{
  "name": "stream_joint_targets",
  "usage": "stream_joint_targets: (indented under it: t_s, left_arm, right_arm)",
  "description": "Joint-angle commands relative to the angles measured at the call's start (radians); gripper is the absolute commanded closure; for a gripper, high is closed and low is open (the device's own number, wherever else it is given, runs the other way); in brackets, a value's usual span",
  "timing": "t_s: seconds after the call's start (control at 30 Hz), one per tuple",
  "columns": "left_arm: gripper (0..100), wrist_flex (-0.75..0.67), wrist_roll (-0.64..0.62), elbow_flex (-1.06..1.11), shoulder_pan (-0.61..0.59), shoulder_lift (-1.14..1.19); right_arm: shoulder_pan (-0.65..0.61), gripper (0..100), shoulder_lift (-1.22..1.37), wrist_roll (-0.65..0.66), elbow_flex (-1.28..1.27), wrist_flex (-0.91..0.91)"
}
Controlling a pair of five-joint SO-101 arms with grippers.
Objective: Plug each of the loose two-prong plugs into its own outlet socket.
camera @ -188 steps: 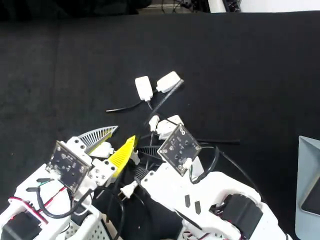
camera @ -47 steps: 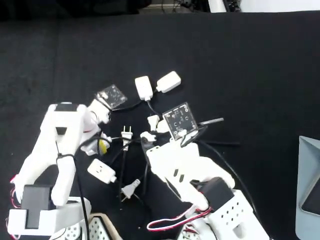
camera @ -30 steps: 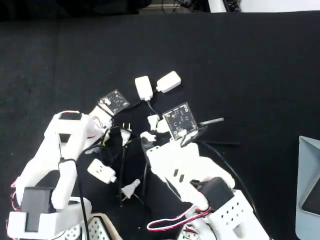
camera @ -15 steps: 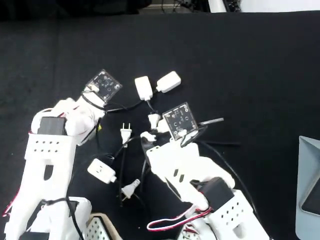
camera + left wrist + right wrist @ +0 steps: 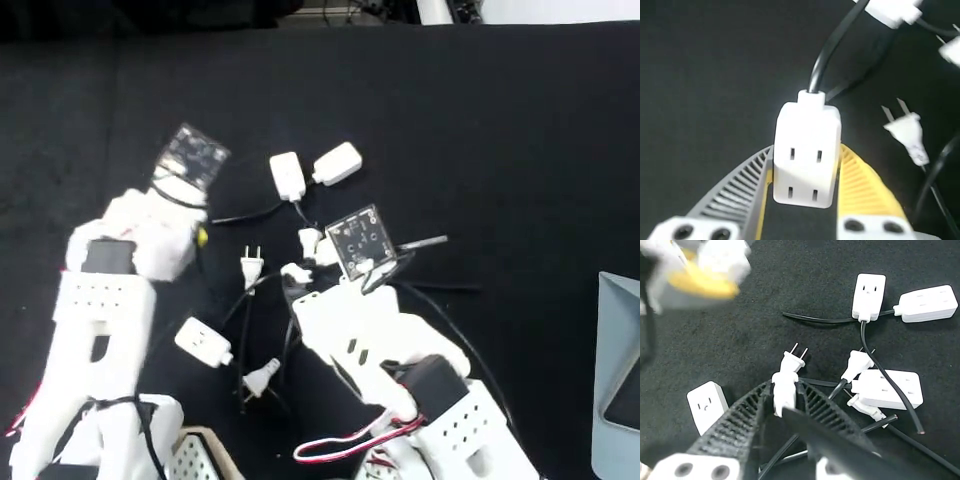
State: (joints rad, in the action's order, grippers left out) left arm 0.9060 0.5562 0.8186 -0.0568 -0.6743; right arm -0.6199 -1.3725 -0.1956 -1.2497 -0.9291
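The left pincer (image 5: 805, 152) is clamped on a socket block (image 5: 806, 132), a rounded white plastic cube with two pairs of narrow slots in its face. One finger (image 5: 747, 175) is grey and the other yellow. Both are finely ribbed, and each presses flat against a side of the block. A thick, glossy black cord (image 5: 825, 65) leaves the block's collar and trails over the matte black cloth of the desk (image 5: 480, 130).

The right pincer (image 5: 785, 386) pinches a white plug (image 5: 785, 392) by its smooth moulded body between two black ribbed fingers.

Between the two arms a loose plug (image 5: 250, 266) lies flat on the cloth, white, with two thin metal prongs pointing away from the arm bases. Nearer the bases lies a small outlet (image 5: 705, 407), a plain white rectangle with a single pair of slots. Another plug (image 5: 262, 378) lies on tangled black cords.

Just beside the right pincer a wide socket strip (image 5: 890, 387) with rounded corners lies on the desk, and a further plug (image 5: 857, 365) rests against its edge. Farther out, a short outlet (image 5: 868, 295) and a long outlet (image 5: 927, 302) lie near each other, both smooth white plastic.

A grey bin (image 5: 620, 380) stands at the desk's edge, well apart from all of this.
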Motion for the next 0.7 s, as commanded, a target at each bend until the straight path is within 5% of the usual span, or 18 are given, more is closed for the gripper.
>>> stream_joint_targets:
  t_s: [0.0, 0.37, 0.67]
  left_arm:
    - [97, -0.133, -0.008, 0.087, 0.068, 0.06]
    - [96, -0.233, -0.012, 0.016, 0.079, 0.42]
    - [70, -0.058, -0.169, -0.099, 0.068, 0.377]
  right_arm:
    - [0.011, 98.6, -0.002, -0.009, 0.005, 0.014]
    - [0.011, 98.6, -0.002, -0.012, 0.005, 0.014]
    - [0.064, 98.6, -0.002, -0.011, 0.005, 0.018]
